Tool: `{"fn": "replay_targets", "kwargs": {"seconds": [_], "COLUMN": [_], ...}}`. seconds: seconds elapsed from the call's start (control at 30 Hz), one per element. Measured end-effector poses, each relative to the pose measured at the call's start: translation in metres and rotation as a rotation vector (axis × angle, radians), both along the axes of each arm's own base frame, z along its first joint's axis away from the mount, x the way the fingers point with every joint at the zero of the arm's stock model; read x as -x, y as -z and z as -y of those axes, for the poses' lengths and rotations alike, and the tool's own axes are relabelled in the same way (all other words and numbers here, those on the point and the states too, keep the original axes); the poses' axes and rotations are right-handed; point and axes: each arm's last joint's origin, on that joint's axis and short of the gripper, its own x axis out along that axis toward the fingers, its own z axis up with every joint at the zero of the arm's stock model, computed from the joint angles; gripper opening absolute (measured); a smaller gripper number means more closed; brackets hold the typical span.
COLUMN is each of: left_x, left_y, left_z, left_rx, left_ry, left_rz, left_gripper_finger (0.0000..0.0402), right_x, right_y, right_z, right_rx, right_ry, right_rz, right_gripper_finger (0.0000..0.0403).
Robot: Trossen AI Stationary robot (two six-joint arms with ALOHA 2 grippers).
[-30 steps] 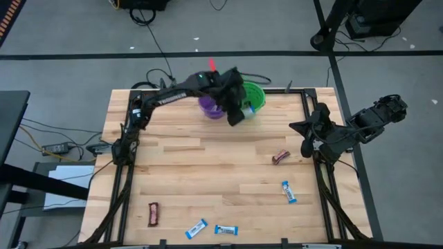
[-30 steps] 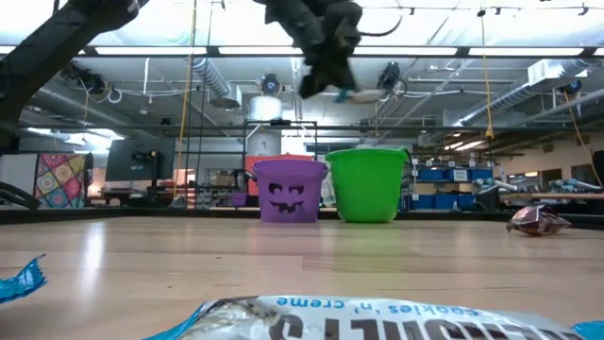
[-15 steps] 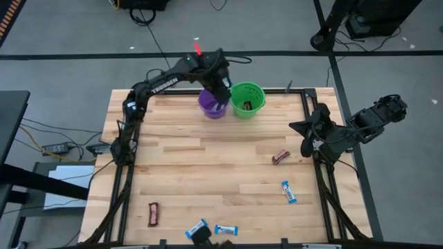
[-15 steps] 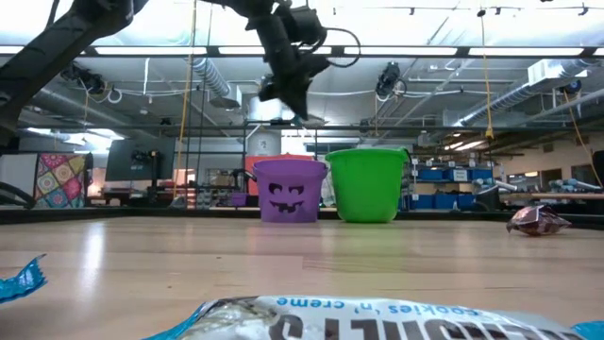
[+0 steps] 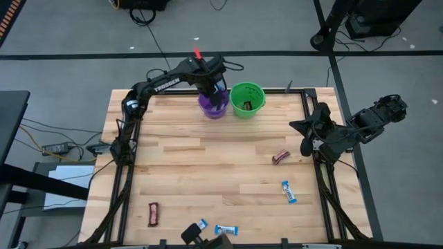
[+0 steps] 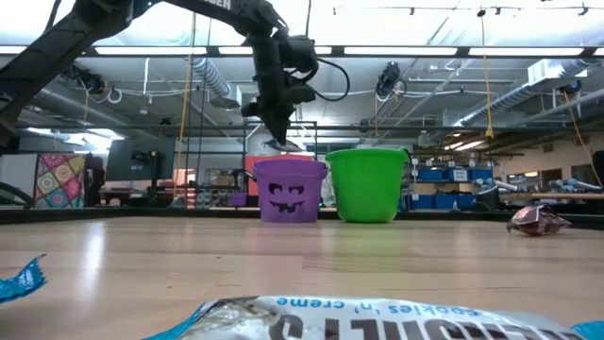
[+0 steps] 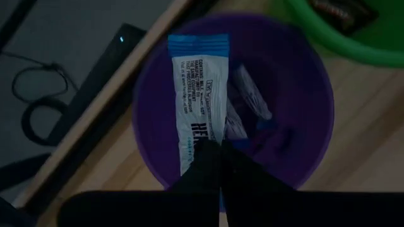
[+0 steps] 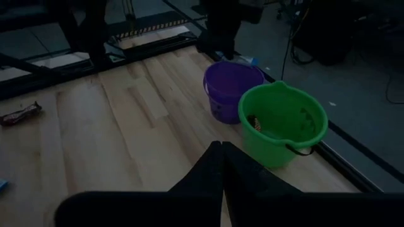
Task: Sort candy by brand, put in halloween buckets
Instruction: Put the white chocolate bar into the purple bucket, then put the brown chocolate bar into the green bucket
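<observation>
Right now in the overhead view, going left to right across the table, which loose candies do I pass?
Brown bar → blue bar → blue bar → maroon bar → blue bar.

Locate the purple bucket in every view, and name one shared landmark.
High view: purple bucket at the table's far edge, under the left gripper.
Low view: centre, with a face.
Left wrist view: fills the middle.
Right wrist view: upper middle.
Landmark: the green bucket beside it.
</observation>
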Motion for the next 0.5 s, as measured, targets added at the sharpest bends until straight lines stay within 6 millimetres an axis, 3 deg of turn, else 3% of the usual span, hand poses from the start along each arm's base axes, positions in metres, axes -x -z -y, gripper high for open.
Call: {"fn": "replay_targets", "kwargs": {"seconds": [0.27,0.5], "left_x": [-0.003,-0.007], "left_y": [0.001,0.001], "left_z": [0.006,0.012], "left_rx": [0.023,0.029], "left_ry": [0.01,0.043], "left_rz": [0.001,0.014], "left_gripper_finger": [0.0034,0.0104], "right_x": [0.0,0.0], "right_y": [0.0,0.0], "right_z": [0.0,0.0], "right_rx": [0.001,0.001], "right_ry": [0.0,0.0], "right_rz": [0.0,0.0], "right_gripper_finger": [0.0017,0.0015]}}
